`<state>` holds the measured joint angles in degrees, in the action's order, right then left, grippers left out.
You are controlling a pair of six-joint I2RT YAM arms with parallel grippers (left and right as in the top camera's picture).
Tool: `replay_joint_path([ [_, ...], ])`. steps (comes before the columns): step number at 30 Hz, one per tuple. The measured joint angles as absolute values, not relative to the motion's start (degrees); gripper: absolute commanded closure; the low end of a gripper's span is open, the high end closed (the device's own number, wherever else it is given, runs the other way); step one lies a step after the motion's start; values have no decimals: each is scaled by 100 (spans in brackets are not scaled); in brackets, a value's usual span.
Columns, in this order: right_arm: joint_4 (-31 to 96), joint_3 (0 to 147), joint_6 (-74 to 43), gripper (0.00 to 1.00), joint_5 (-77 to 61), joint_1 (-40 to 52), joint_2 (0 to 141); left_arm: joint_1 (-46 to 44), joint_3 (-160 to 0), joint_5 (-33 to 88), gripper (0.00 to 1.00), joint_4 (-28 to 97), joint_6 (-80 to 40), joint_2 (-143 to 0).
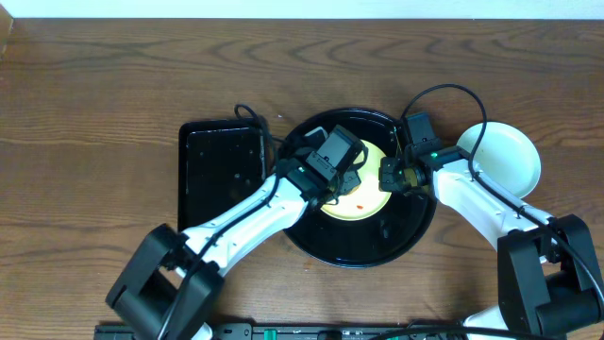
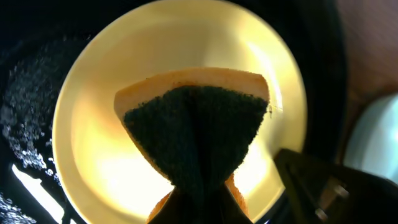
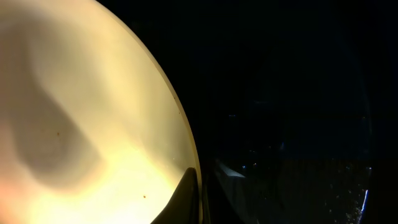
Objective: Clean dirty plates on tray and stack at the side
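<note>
The pale yellow plate (image 1: pixel 364 200) lies in the round black tray (image 1: pixel 396 242) and carries a small reddish sauce spot. My left gripper (image 1: pixel 338 176) is shut on a sponge (image 2: pixel 196 118), orange with a dark green scouring face, held on the plate (image 2: pixel 93 124). My right gripper (image 1: pixel 391 176) is shut on the plate's right rim; one finger (image 3: pixel 194 198) lies over the edge of the plate (image 3: pixel 93 93). Pale mint-blue plates (image 1: pixel 505 156) sit on the table right of the tray; I cannot tell their number.
A smaller rectangular black tray (image 1: pixel 222 175) lies just left of the round tray. The round tray's floor (image 3: pixel 280 93) is wet and glossy. The mint-blue plate edge shows in the left wrist view (image 2: pixel 373 137). Cables run behind both wrists.
</note>
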<state>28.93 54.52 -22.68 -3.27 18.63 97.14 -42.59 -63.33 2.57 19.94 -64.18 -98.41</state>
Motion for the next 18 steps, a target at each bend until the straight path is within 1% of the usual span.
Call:
replay_joint_path([
  [7, 2895, 5452, -2287, 99, -327, 1863, 9714, -4270, -6331, 255, 92, 1664, -7048, -10009],
  [18, 2895, 5452, -2303, 99, -327, 1863, 9714, -4569, -6331, 215, 92, 1186, -7341, -10530],
])
